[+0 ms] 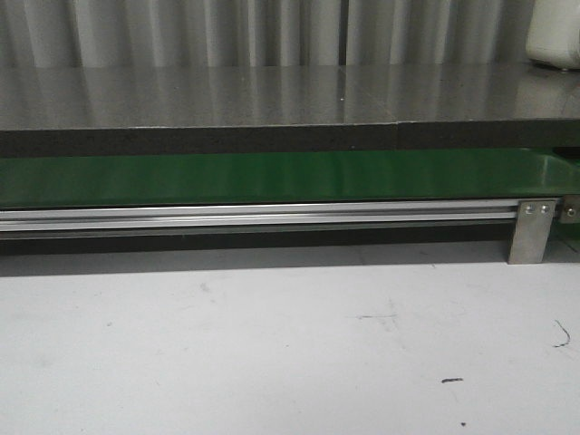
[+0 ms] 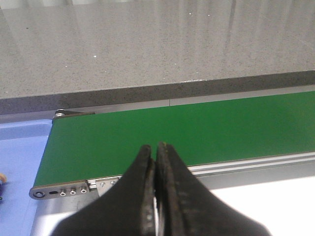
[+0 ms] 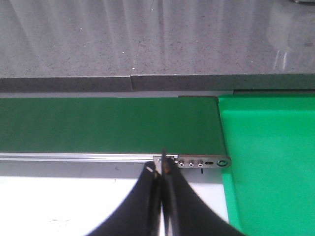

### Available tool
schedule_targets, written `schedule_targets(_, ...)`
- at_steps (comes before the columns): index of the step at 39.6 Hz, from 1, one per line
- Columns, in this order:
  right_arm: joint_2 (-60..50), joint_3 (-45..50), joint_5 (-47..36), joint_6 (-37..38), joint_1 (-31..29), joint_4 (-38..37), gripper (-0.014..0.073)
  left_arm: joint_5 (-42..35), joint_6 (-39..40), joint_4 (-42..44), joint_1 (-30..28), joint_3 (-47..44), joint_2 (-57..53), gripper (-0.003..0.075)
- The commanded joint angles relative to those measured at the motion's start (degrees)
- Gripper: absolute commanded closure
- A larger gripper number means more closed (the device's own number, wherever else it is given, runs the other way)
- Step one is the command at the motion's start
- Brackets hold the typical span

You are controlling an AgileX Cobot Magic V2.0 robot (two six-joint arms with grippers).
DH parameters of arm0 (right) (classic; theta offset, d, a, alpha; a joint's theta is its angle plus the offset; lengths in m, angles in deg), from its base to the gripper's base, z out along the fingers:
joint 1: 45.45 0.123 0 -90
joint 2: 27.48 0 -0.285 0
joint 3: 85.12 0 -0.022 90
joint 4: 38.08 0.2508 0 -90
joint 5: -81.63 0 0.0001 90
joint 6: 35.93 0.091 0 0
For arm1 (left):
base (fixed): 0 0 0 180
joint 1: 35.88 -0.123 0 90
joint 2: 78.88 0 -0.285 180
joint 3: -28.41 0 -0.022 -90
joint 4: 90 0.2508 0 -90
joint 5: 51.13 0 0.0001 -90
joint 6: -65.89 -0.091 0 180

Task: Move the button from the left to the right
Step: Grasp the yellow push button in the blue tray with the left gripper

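Note:
No button shows on the green belt [image 1: 272, 177] in any view. In the left wrist view a tiny orange-and-dark thing [image 2: 2, 178] lies on a blue surface [image 2: 19, 162], cut by the frame edge. I cannot tell whether it is the button. My left gripper [image 2: 155, 146] is shut and empty, over the belt's [image 2: 197, 128] near edge by its left end. My right gripper [image 3: 158, 167] is shut and empty, over the near rail by the belt's [image 3: 98, 123] right end. Neither gripper shows in the front view.
A green tray [image 3: 270, 157] adjoins the belt's right end. An aluminium rail [image 1: 254, 216] with a bracket [image 1: 532, 231] runs along the belt's near side. A grey stone counter [image 1: 272, 95] lies behind, with a white object [image 1: 555, 36] at its far right. White table [image 1: 272, 344] in front.

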Motion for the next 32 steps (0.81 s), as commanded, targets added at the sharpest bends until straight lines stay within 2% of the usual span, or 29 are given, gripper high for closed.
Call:
schedule_targets(1, 0.8, -2.2, -4.6, -0.3, 0.0, 0.2, 0.0419, -4.1, 0.2, -0.1, 0.4, 2.2, 0.5, 0.0657)
schedule_targets(5, 0.8, -2.2, -4.6, -0.3, 0.0, 0.2, 0.0153, -4.1, 0.2, -0.1, 0.4, 2.2, 0.5, 0.0465)
schedule_targets(9, 0.8, -2.2, -4.6, -0.3, 0.0, 0.2, -0.0069, -4.1, 0.2, -0.1, 0.4, 2.2, 0.5, 0.0169)
schedule_targets(12, 0.8, -2.2, -4.6, -0.3, 0.0, 0.1, -0.0055, -4.1, 0.2, -0.1, 0.4, 2.2, 0.5, 0.0017)
schedule_targets(24, 0.8, -2.1, -4.3, -0.3, 0.0, 0.1, -0.0052, -4.2, 0.2, -0.1, 0.4, 2.2, 0.5, 0.0101)
schedule_targets(32, 0.8, -2.1, -4.2, -0.3, 0.0, 0.1, -0.0052, -9.0, 0.3, 3.2, 0.4, 2.4, 2.4, 0.0105)
